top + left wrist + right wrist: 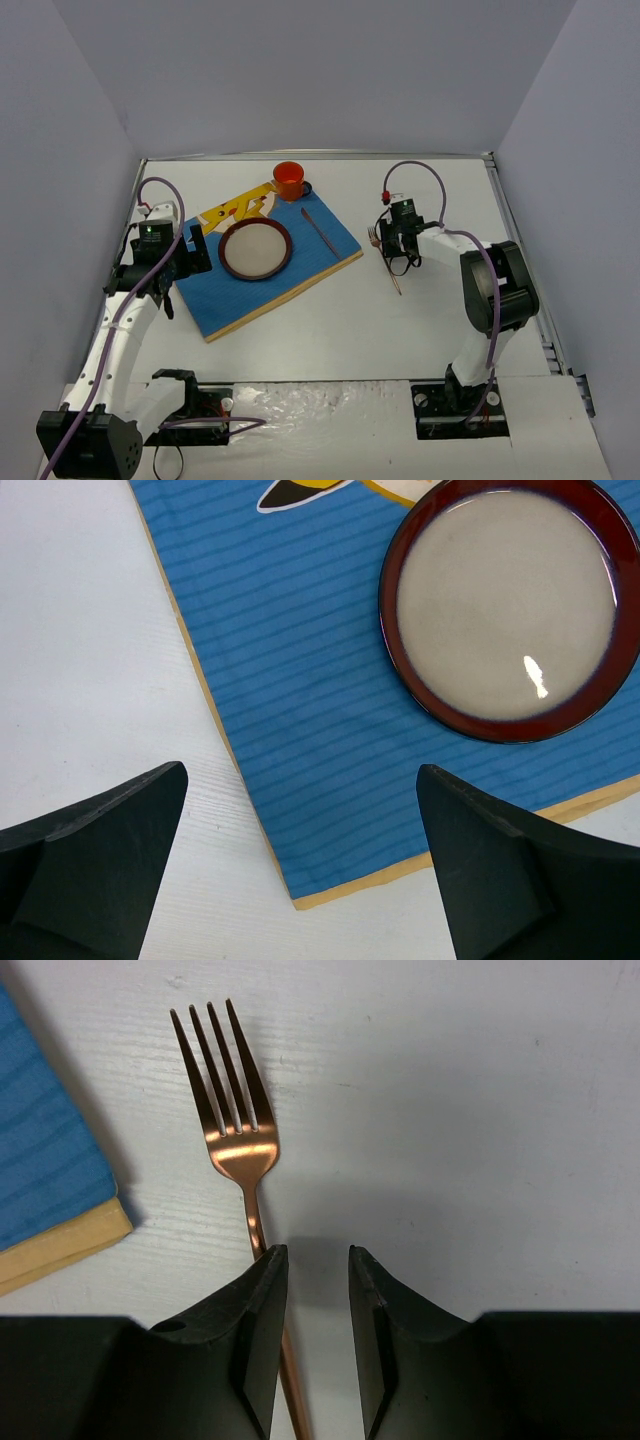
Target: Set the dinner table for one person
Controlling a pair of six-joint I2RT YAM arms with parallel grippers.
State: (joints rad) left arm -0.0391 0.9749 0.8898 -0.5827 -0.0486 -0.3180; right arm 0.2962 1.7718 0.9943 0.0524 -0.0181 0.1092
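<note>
The white dinner table holds a blue placemat with a red-rimmed plate, a copper knife and an orange cup at its far edge. A copper fork lies on the bare table right of the mat. My right gripper hovers over the fork's handle. In the right wrist view the gripper stands narrowly open, and the fork passes under the left finger. My left gripper is wide open and empty over the mat's near-left corner.
The plate shows in the left wrist view on the placemat. A yellow cartoon figure is printed at the mat's far-left end. The mat's corner lies left of the fork. Grey walls enclose the table.
</note>
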